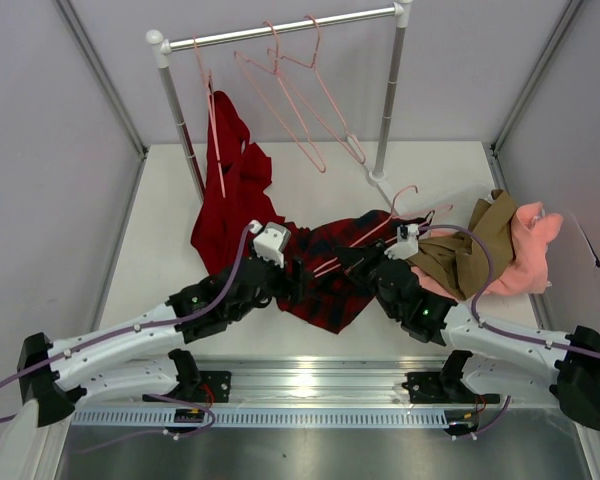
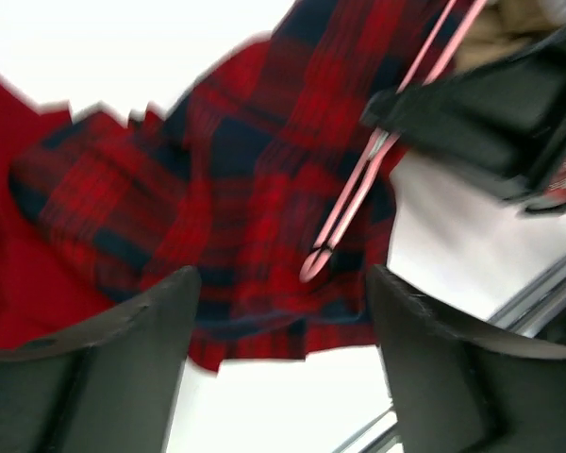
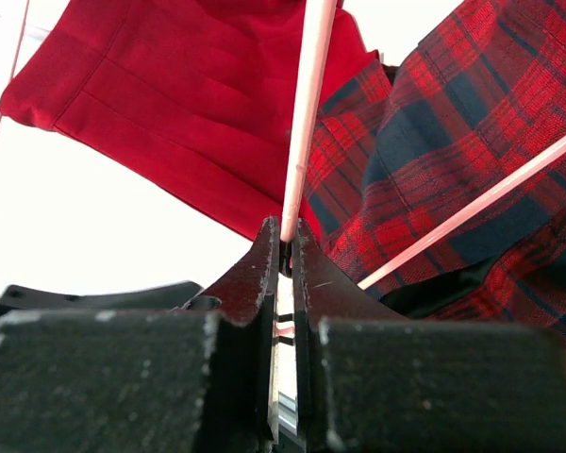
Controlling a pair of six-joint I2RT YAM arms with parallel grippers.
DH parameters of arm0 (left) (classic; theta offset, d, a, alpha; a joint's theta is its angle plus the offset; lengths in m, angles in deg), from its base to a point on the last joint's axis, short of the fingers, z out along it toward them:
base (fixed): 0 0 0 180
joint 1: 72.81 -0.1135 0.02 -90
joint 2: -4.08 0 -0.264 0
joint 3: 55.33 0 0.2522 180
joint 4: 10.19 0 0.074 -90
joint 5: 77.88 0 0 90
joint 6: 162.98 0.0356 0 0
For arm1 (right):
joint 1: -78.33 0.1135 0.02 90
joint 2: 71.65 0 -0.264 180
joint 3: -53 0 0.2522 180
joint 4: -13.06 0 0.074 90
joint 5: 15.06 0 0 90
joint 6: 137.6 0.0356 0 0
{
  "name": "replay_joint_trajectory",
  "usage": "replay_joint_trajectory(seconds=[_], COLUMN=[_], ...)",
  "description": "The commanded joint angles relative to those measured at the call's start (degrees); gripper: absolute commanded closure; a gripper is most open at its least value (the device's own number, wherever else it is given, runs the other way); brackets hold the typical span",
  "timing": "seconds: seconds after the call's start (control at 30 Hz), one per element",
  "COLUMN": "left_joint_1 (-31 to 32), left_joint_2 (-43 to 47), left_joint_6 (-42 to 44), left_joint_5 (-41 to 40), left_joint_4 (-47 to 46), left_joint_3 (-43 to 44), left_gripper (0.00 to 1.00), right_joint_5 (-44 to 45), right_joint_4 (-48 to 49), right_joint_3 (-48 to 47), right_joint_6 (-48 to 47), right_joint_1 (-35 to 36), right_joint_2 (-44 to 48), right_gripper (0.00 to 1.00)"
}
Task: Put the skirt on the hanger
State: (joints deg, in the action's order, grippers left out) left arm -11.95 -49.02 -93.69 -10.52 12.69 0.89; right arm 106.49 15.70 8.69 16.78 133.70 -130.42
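The red and navy plaid skirt (image 1: 332,282) lies crumpled on the white table between my two arms. A pale-pink hanger (image 1: 372,232) lies across it, with its hook toward the rack's foot. My right gripper (image 1: 355,260) is shut on one thin rod of the hanger (image 3: 307,104) at its fingertips (image 3: 285,234), with the skirt (image 3: 472,123) just beyond. My left gripper (image 1: 298,278) is open and empty. In the left wrist view it (image 2: 281,283) hovers over the skirt's lower edge (image 2: 245,198), near the hanger's corner (image 2: 354,198).
A plain red garment (image 1: 230,190) hangs and spills at the rack's left post. Several pink hangers (image 1: 300,100) hang on the rack bar. Tan and pink clothes (image 1: 500,250) are piled at the right. A metal rail (image 1: 310,385) runs along the near edge.
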Motion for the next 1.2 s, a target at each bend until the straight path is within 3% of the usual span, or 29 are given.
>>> replay_joint_trajectory(seconds=[0.0,0.03,0.23,0.4,0.63,1.17], left_joint_1=[-1.18,-1.18,-1.27,-1.27,-1.27,-1.8], left_joint_2=[-1.29,-1.74,0.71,1.43,-4.55,-10.09], left_joint_6=[-4.07,-4.95,-4.52,-2.59,-0.48,0.05], left_joint_5=[-2.07,-1.8,1.36,1.8,4.0,0.4], left_joint_4=[3.52,4.92,3.89,-0.76,-4.2,-10.78], left_joint_3=[0.52,0.61,-2.72,-4.75,-4.05,-2.12], left_gripper=[0.25,0.31,0.39,0.39,0.42,0.49], right_joint_5=[0.44,0.44,0.44,0.27,0.18,-0.35], right_joint_4=[1.79,2.92,3.55,3.55,3.37,3.2], right_joint_3=[-1.19,-0.31,0.31,0.31,0.4,0.58], right_joint_6=[0.66,1.53,2.07,2.15,2.07,2.68], right_joint_1=[-0.09,-0.09,0.0,-0.09,0.0,0.08], right_joint_2=[-0.74,-0.74,-0.92,-0.74,-0.21,-0.04], right_gripper=[1.0,1.0,1.0,1.0,1.0,1.0])
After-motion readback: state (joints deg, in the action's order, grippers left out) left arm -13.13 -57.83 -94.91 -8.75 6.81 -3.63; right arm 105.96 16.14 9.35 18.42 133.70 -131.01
